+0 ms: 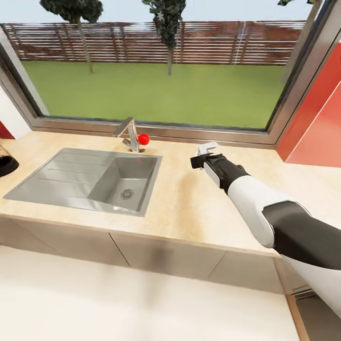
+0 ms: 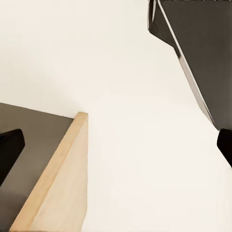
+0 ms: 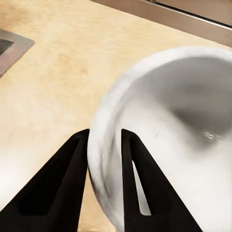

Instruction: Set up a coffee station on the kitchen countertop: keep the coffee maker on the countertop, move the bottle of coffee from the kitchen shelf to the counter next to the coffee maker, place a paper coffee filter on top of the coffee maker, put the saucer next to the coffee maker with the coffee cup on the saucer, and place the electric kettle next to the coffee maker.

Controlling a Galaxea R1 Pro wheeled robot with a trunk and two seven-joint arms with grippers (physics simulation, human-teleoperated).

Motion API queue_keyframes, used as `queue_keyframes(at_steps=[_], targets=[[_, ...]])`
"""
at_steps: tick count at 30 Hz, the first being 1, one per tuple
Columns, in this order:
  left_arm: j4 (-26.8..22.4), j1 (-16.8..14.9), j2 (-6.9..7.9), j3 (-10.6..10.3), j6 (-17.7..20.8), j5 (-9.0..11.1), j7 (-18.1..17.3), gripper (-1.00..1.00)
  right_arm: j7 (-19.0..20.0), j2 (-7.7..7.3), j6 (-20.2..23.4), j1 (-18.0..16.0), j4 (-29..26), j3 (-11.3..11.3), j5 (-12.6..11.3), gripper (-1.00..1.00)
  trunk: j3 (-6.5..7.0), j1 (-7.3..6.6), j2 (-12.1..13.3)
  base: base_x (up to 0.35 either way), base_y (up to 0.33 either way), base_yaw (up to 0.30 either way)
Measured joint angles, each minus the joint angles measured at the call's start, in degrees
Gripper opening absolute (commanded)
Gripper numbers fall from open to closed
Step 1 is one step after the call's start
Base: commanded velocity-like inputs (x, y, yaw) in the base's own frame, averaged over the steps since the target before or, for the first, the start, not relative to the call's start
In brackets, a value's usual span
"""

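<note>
The right pincer [image 3: 104,145] grips the rim of the coffee cup [image 3: 174,140], 1 finger inside the wall and 1 outside, over the bench [image 1: 180,199] just right of the sink [image 1: 90,182]. The coffee maker [image 1: 7,163] shows as a dark base left of that sink, so the cup's goal lies across it. The left pincer [image 2: 116,150] looks spread wide, holding nothing.
</note>
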Motion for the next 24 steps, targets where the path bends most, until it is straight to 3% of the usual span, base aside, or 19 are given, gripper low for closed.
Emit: queue_keyframes(at_steps=[14, 24], targets=[[0.00, -0.03, 0.07, 0.08, 0.05, 0.06, 0.04, 1.00, 0.05, 0.05, -0.07, 0.14, 0.22, 0.04, 1.02, -1.00, 0.85, 0.01, 0.01, -0.308, -0.026, 0.080], [-0.07, -0.05, 0.06, 0.09, -0.01, 0.09, 0.01, 1.00, 0.23, 0.41, -0.62, 2.22, 0.12, -0.02, 0.82, -1.00, 1.63, -0.03, 0.00, -0.037, 0.000, 0.122]])
